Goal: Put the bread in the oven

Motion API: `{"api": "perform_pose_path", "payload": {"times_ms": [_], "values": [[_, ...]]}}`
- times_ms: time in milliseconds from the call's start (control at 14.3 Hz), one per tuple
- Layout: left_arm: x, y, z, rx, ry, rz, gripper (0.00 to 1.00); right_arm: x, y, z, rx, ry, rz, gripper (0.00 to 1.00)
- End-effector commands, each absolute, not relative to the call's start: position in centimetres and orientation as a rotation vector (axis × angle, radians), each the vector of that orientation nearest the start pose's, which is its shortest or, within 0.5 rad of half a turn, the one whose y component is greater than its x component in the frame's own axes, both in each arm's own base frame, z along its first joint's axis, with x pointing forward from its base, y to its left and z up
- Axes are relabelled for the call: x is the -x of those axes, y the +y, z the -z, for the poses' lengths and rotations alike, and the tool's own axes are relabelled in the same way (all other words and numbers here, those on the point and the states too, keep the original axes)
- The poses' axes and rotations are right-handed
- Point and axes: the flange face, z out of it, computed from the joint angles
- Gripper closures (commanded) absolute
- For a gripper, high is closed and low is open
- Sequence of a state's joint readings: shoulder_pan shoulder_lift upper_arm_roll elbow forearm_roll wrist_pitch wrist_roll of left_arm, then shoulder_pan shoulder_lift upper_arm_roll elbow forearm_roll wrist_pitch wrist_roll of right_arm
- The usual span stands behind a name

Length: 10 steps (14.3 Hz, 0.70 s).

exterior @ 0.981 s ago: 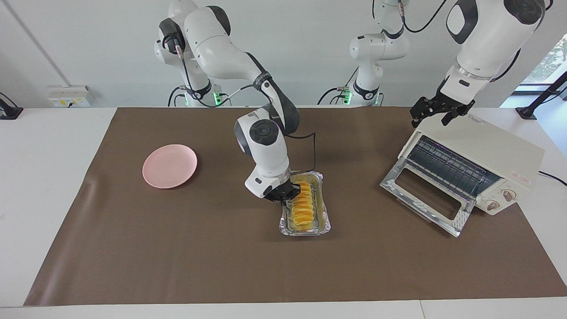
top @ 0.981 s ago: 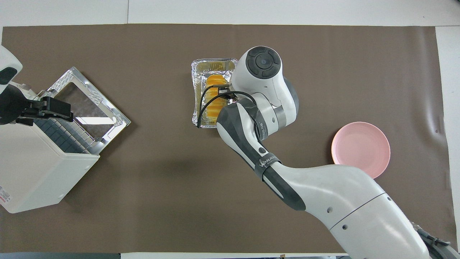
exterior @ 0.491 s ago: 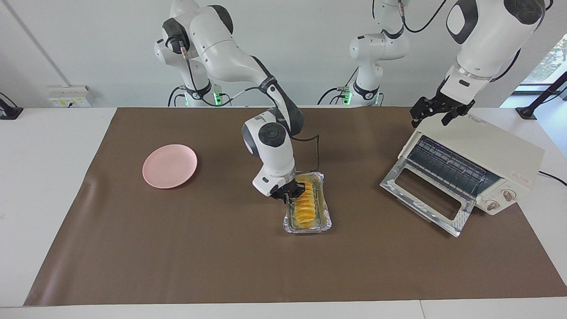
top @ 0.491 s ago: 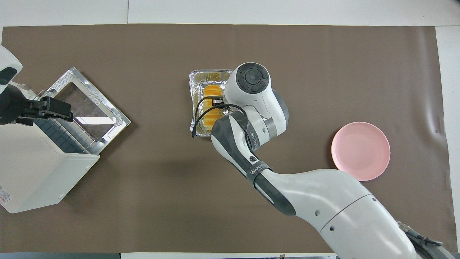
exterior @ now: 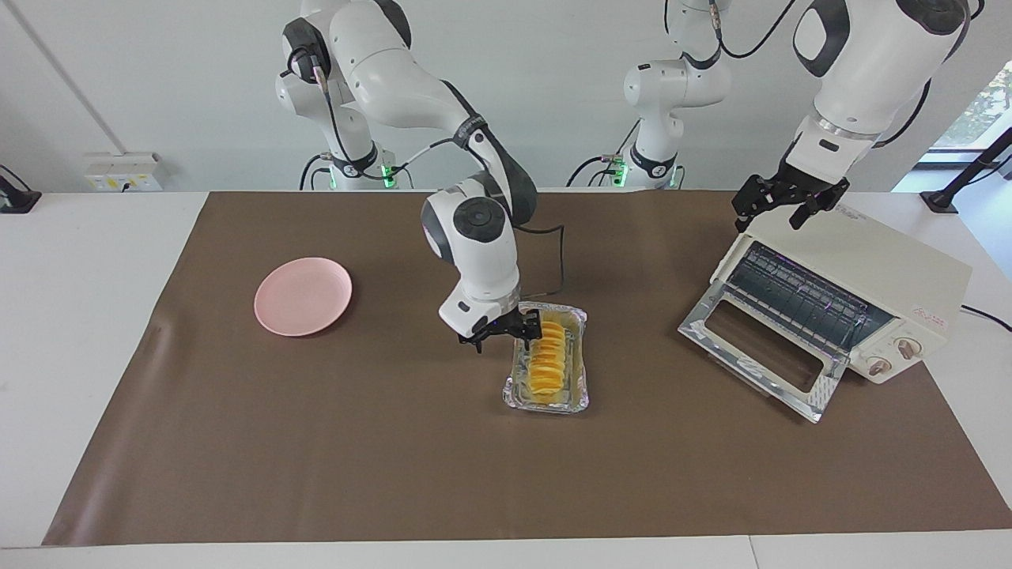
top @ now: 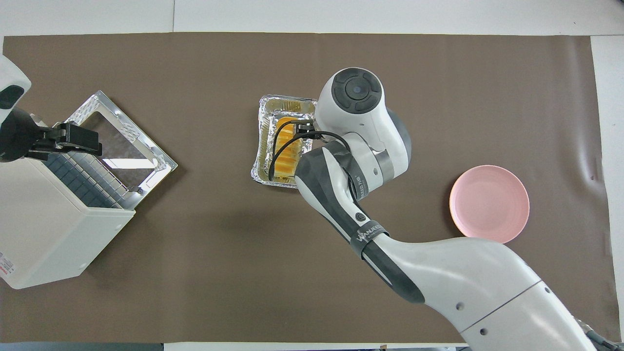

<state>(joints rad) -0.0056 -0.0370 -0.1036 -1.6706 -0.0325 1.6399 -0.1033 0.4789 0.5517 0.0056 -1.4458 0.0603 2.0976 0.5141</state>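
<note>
In the facing view the pink plate (exterior: 303, 295) lies toward the right arm's end of the brown mat (exterior: 316, 442). At mid-table the right gripper (exterior: 501, 333) hangs with its fingers spread and empty, one fingertip (exterior: 528, 335) just over the edge of the foil tray (exterior: 545, 405) — whether it touches the rim cannot be told. The bread (exterior: 545, 363) lies in that tray. The right arm bends steeply down from its base. The oven (exterior: 838, 296) stands toward the left arm's end, door dropped open; the left gripper (exterior: 783, 207) hovers spread over the oven's top — holding nothing.
</note>
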Motion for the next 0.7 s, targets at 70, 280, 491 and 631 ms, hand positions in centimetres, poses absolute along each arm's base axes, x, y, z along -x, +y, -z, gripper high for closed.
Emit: {"api": "perform_pose_path", "payload": {"times_ms": [70, 280, 491, 631], "values": [[-56.3, -10.6, -59.7, 3.184, 0.1, 0.014, 0.0, -64.1, 26.0, -45.6, 3.043, 0.098, 0.124, 0.0], [-59.5, -18.4, -57.8, 3.2, 0.102, 0.001, 0.0, -64.2, 19.4, -49.2, 3.063, 0.05, 0.094, 0.0], [-62.4, -27.6, -54.5, 3.17, 0.199, 0.034, 0.0, -63.7, 12.7, -52.4, 3.079, -0.021, 0.053, 0.0], [-63.8, -30.8, -52.0, 3.185, 0.229, 0.074, 0.0, -63.2, 7.6, -54.7, 3.082, 0.02, 0.051, 0.0]]}}
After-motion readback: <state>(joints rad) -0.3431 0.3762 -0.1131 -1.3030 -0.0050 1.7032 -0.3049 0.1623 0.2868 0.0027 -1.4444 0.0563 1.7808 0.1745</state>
